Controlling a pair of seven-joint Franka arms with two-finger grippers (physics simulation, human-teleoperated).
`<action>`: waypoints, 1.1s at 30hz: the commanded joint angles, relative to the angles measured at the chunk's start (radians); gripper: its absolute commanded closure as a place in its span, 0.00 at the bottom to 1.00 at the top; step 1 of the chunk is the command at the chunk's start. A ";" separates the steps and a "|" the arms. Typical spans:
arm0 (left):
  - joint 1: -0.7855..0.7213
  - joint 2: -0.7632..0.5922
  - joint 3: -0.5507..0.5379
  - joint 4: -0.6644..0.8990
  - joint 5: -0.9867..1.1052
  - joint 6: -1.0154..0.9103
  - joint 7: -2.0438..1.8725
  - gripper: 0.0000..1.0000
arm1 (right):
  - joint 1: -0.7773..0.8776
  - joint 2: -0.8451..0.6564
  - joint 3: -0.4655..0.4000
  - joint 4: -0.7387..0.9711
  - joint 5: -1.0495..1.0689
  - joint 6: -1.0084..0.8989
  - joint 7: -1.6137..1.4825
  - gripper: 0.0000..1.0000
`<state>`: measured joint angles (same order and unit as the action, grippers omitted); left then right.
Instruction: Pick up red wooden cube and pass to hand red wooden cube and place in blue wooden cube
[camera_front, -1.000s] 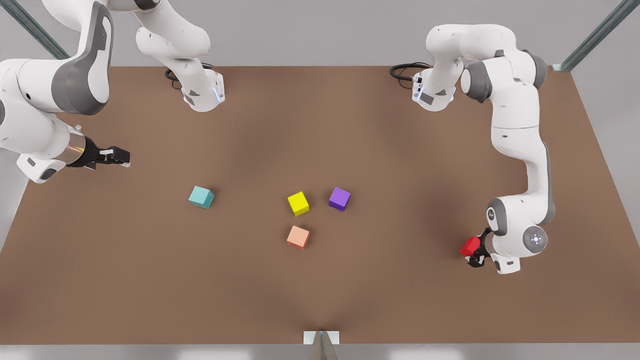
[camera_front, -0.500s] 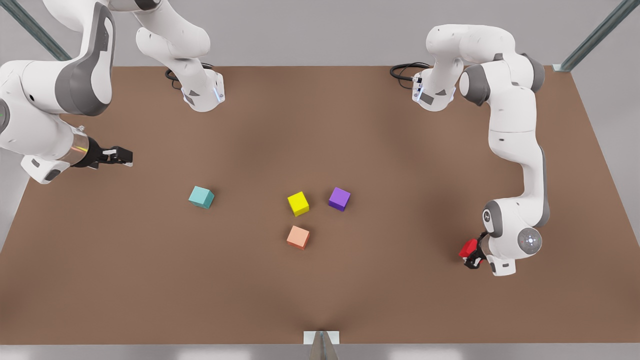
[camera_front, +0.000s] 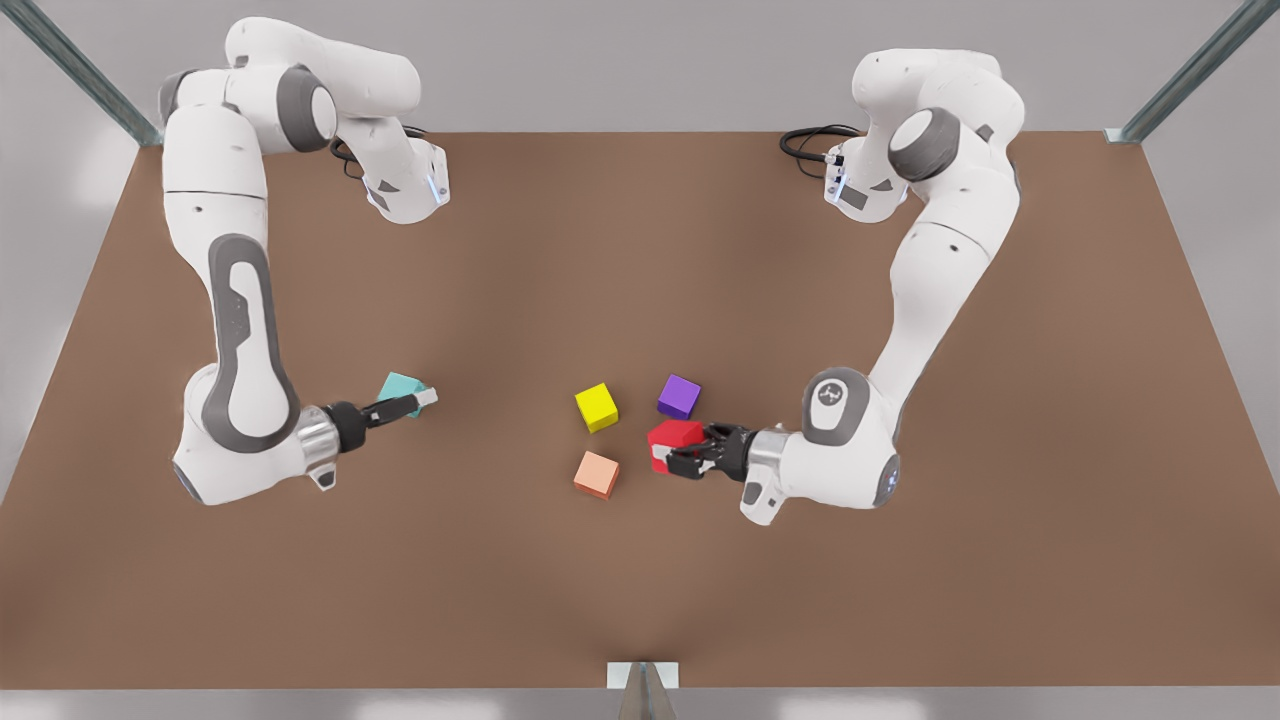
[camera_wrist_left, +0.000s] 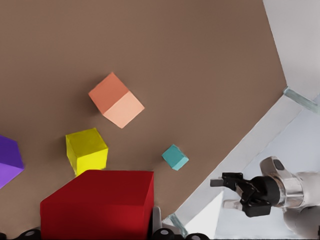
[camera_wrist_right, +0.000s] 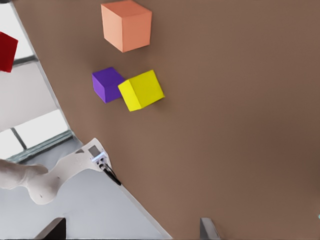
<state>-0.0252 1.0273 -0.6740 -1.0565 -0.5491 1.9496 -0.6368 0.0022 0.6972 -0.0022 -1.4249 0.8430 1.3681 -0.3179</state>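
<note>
Handover stage, front view. My left gripper (camera_front: 676, 456) is clamped on the red wooden cube (camera_front: 672, 436), held on the far side of the yellow cube (camera_front: 596, 407) from the blue wooden cube (camera_front: 398, 385), with the purple cube (camera_front: 679, 396) and salmon cube (camera_front: 596, 474) close by. My right gripper (camera_front: 421, 400) hovers beside the blue wooden cube, well apart from the yellow cube, its fingers apart in the right wrist view.

Risks, as I judge them: the carried cube could clip the purple, salmon or yellow cube on the tabletop (camera_front: 640, 250). The right gripper could nudge the blue wooden cube. A mistimed release could drop the red wooden cube.
</note>
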 joint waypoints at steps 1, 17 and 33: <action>-0.013 0.037 -0.029 0.015 -0.143 -0.083 0.606 0.50 | 0.021 0.033 0.001 0.003 0.258 0.097 -0.915 0.00; -0.147 0.135 -0.052 0.076 -0.259 0.149 0.953 0.54 | 0.093 -0.116 0.057 -0.336 0.645 0.618 -2.492 0.00; -0.164 0.140 -0.052 0.073 -0.339 0.235 0.937 0.54 | 0.142 -0.143 0.146 -0.437 0.821 0.600 -2.503 0.00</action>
<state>-0.1869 1.1695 -0.7240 -0.9830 -0.8539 2.1580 0.1005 0.1444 0.5532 0.1389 -1.8635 1.6331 1.9623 -2.3431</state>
